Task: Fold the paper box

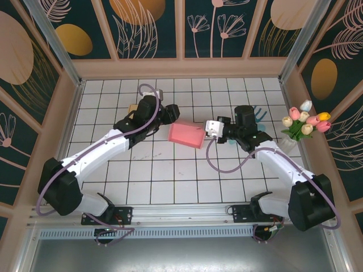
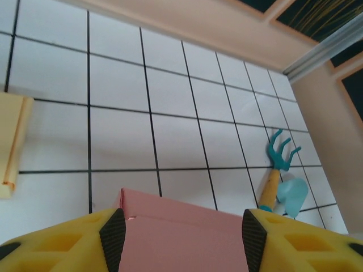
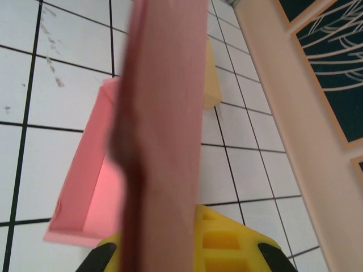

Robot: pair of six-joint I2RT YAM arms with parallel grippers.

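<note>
White tiled table [image 1: 170, 181] with black grid lines stands between flowered walls. At its middle lies the pink paper box [image 1: 186, 134], between both arms. The right gripper [image 1: 211, 129] is closed on one upright wall of the box. The left gripper [image 2: 182, 233] has its jaws wide on either side of the box's edge; whether its pads touch it, I cannot tell.

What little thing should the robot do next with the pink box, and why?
Probably close the left gripper gently on the pink paper box to steady it: its fingers sit either side, and the right gripper is pinching one wall.
</note>
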